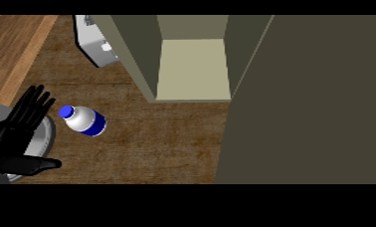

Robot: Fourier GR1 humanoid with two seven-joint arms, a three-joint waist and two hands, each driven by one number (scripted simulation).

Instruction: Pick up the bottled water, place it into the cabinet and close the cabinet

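White bottled water (84, 120) (blue cap)

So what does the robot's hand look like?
Only one hand shows, the left hand, at the view's left edge. It is black all over, with long thin fingers like sticks and a shorter, thicker thumb. I can see no cables, stripes or writing on it. I cannot make out its arm, and the right hand is out of the picture.

bottle (84, 120): white, blue cap, blue band
counter (161, 141): dark brown wood grain, lighter orange-brown strip at left
cabinet (294, 96): dull olive-grey outside, pale cream inside
left hand (18, 126): black
dish (48, 134): grey
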